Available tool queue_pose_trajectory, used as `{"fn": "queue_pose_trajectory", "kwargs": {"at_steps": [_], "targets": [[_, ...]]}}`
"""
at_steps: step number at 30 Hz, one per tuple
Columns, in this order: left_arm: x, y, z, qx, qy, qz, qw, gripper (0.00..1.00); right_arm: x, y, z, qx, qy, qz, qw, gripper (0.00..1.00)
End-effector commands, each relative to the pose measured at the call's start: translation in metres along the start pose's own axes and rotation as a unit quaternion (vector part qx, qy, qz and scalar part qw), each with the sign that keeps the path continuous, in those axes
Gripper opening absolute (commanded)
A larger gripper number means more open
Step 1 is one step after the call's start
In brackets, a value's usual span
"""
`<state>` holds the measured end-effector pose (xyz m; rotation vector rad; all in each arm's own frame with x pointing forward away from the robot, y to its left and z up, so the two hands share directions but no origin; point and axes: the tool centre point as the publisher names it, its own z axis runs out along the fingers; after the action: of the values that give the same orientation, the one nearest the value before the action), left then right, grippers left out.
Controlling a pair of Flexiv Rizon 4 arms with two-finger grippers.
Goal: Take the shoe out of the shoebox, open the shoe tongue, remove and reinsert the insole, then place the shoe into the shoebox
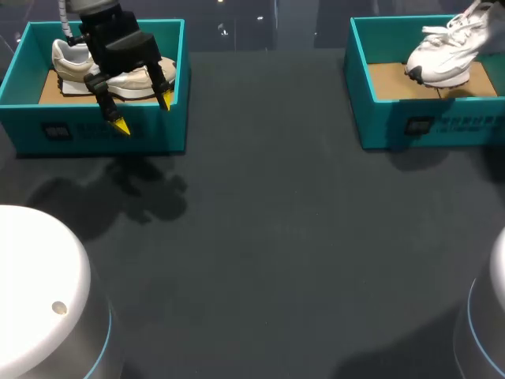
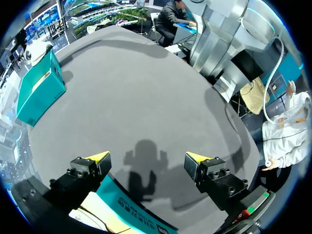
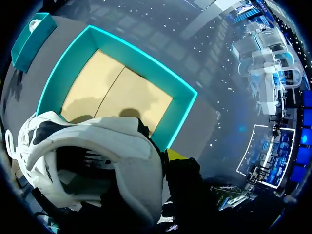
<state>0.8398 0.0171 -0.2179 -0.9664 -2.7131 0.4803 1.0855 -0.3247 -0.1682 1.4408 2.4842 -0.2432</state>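
Honestly, the right gripper pinches the white shoe by its heel, toe dangling over the shoebox. The left gripper hangs wide open, empty, over the other box. A heel-only grip could slip, or the toe could catch the wall.

The dark table lies open across its whole middle, a wide lane between the two teal boxes. A beige shoe fills the floor of the left shoebox, and the left gripper, fingers spread, hangs over its front wall. In the right shoebox a white shoe tilts over the right part — bare cardboard shows beside it. A white rounded housing crowds the near left corner.
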Motion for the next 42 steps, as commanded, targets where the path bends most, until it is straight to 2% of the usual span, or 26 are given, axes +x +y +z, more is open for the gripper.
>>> {"fn": "queue_pose_trajectory", "kwargs": {"at_steps": [1,14,19,24,36,38,42], "targets": [[0.001,0.0,0.0,-0.001,-0.001,0.0,1.0,1.0,0.005,-0.02,-0.003,-0.022,-0.019,0.113,0.993,0.0],[0.001,0.0,0.0,-0.001,-0.001,0.0,1.0,1.0,0.005,-0.021,-0.004,-0.019,-0.03,0.128,0.991,0.0],[0.001,0.0,0.0,-0.001,-0.001,0.0,1.0,1.0,0.009,-0.036,0.017,-0.025,-0.01,0.206,0.978,0.0],[0.001,0.0,0.0,-0.001,-0.001,0.0,1.0,1.0,0.01,-0.043,0.025,-0.028,-0.01,0.24,0.97,0.0],[0.001,0.0,0.0,-0.001,-0.001,0.0,1.0,1.0,0.01,-0.043,0.025,-0.028,-0.01,0.24,0.97,0.0],[0.001,0.0,0.0,-0.001,-0.001,0.0,1.0,1.0,0.011,-0.044,0.034,-0.037,-0.003,0.246,0.968,0.0],[0.001,0.0,0.0,-0.001,-0.001,0.0,1.0,1.0,0.011,-0.046,0.049,-0.031,-0.004,0.281,0.959,0.0]]}}
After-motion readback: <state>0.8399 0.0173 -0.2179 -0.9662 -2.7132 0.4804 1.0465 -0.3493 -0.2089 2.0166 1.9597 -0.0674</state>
